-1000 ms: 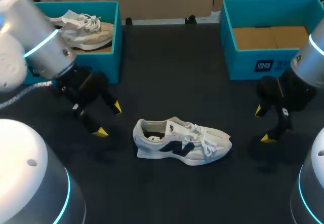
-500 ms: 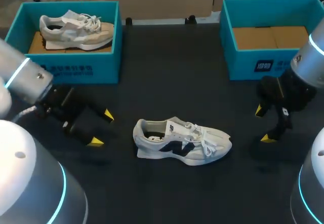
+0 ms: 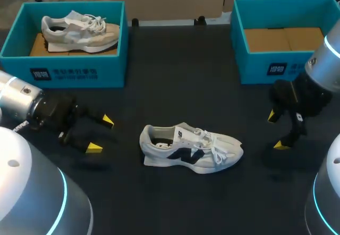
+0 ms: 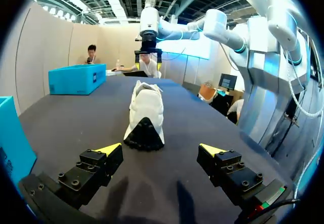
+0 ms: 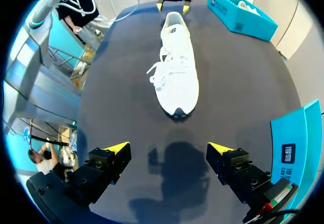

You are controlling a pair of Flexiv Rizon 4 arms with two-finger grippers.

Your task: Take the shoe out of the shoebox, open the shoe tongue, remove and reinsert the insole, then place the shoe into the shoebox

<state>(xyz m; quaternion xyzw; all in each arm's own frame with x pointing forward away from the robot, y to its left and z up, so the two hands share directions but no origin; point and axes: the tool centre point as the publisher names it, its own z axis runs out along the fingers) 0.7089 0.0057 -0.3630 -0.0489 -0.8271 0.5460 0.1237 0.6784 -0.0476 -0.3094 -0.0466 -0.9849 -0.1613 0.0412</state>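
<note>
**Head view, left to right.** The left shoebox (image 3: pixel 64 73), teal and open-topped, stands behind and to the left of the white shoe (image 3: pixel 191 151). A beige shoe (image 3: pixel 79 33) rests inside it on its sole.

The left gripper (image 3: pixel 101 134) hangs low just to the left of the white shoe's heel, apart from it. Its fingers are spread wide and hold nothing. In the left wrist view the heel lies straight ahead of the gap between the yellow tips.

The white shoe sits upright on its sole on the dark table (image 3: pixel 175 75). It is outside both boxes, with its heel toward the left gripper and its toe toward the right gripper (image 3: pixel 275 131). Its laces lie loose over the tongue.

The right shoebox (image 3: pixel 276 67) stands behind and to the right of the white shoe, and its brown cardboard floor is bare.

The right gripper hovers to the right of the white shoe's toe, well apart from it. Its fingers are also spread and empty. In the right wrist view the toe points toward the gap between its tips.
</note>
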